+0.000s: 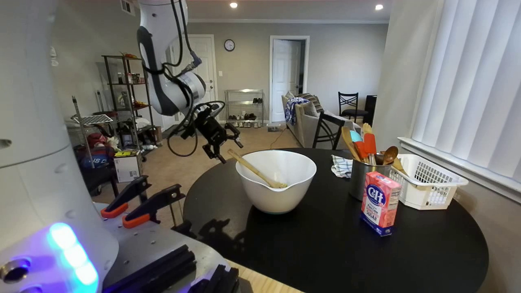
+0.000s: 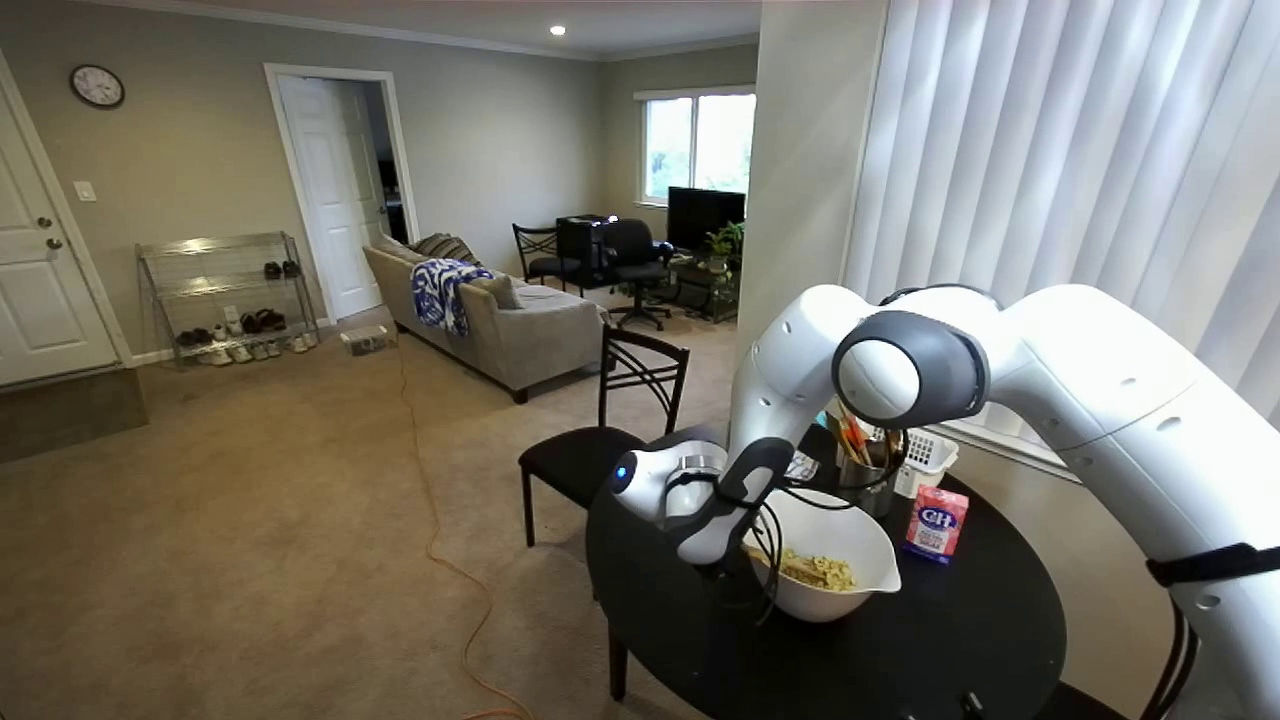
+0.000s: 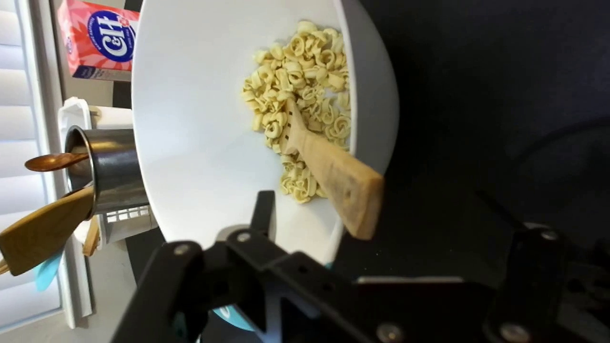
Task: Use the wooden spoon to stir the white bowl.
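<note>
Worktop (image 1: 325, 252): black, support.
White bowl (image 1: 281, 201): upright upon it.
Tool (image 1: 232, 153): spread wide, empty, seemingly poised to grasp; contact hard to tell.
Wooden spoon (image 3: 335, 167): in bowl, handle jutting past rim, presumably for gripping.

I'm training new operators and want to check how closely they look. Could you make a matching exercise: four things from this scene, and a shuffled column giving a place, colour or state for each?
1. Pale wooden spoon
2. Gripper
3. Sugar box
4. Metal canister

A. Pink, upright on the black table
B. Slanted, head inside the white bowl
C. Holding kitchen utensils
D. Open, gripping nothing

Pairs: 1-B, 2-D, 3-A, 4-C
</note>
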